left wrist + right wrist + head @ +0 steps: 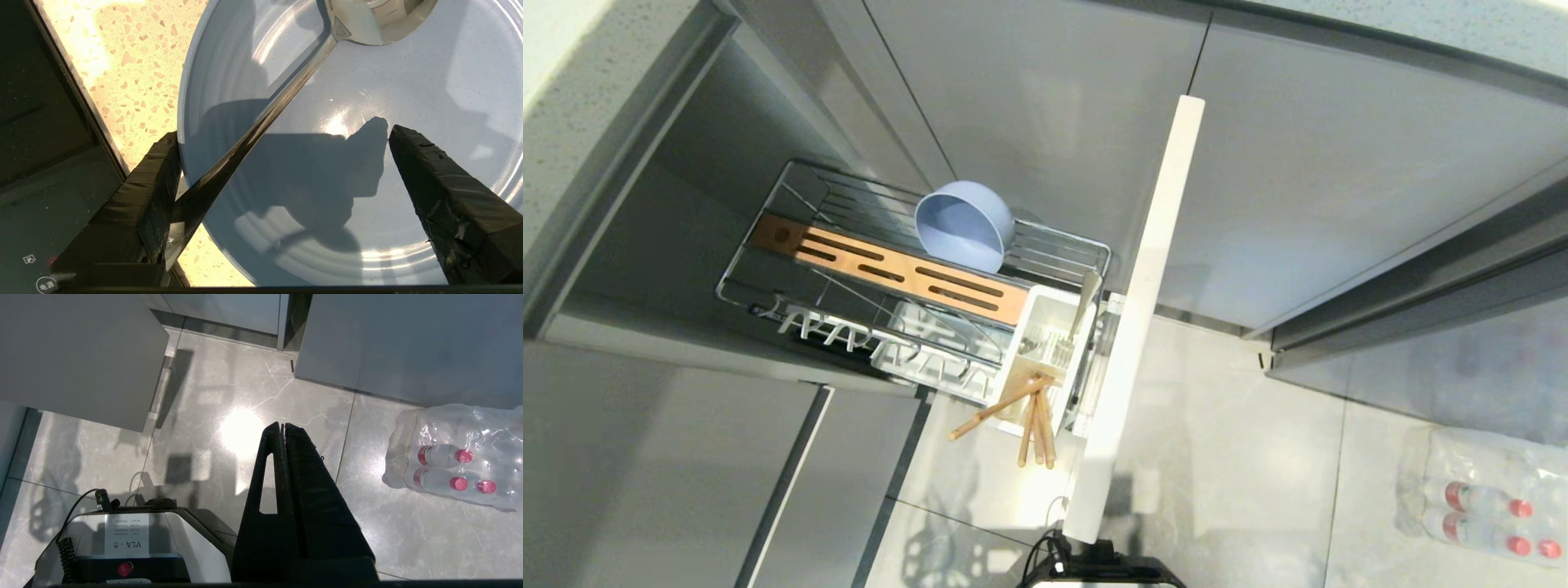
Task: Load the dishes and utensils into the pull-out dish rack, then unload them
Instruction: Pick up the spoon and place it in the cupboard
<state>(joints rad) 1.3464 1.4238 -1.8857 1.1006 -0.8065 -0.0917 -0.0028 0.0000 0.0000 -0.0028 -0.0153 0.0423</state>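
Left gripper over light-blue plate on speckled countertop, jaws spread wide, gripping nothing; spoon lying across plate, handle beside one finger
Bowl tilted in pull-out dish rack, behind wooden bar; chopsticks in white caddy
Right gripper parked above floor, jaws closed, empty

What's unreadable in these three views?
- Left tool: outside the head view; only the left wrist view shows it, open over the plate.
- Spoon: bowl cut off by the left wrist view's edge; handle end hidden behind one finger.
- Plate: rim cut off by that view's edges.
- Caddy contents: too small in the head view to tell apart.
- Right tool: shut, seen only in the right wrist view.
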